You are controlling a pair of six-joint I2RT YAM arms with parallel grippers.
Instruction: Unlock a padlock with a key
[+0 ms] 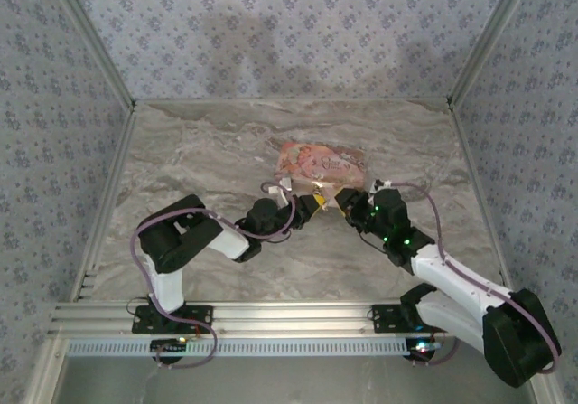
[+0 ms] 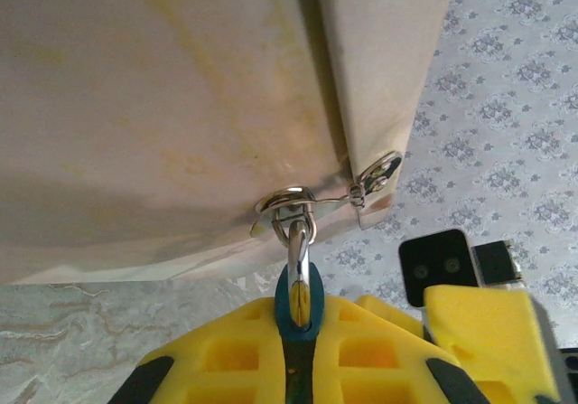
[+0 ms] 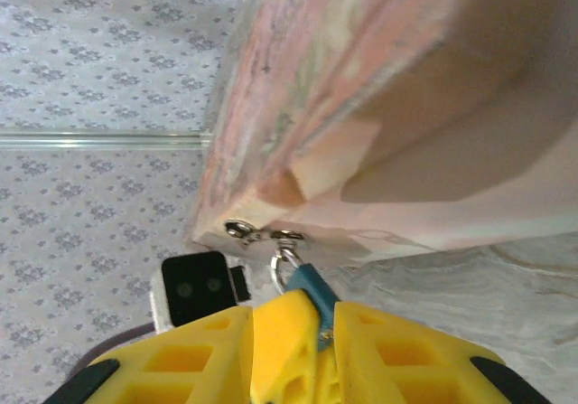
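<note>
Two claws meet at the near edge of the pink book [image 1: 321, 162] on the table [image 1: 199, 151]. Left claw [image 2: 298, 323] is clamped on the small blue-and-metal padlock [image 2: 299, 288], whose shackle hangs from the book's metal clasp [image 2: 287, 202]. Right claw [image 3: 323, 323] stands narrow beside it; whether it grips anything cannot be told.
</note>
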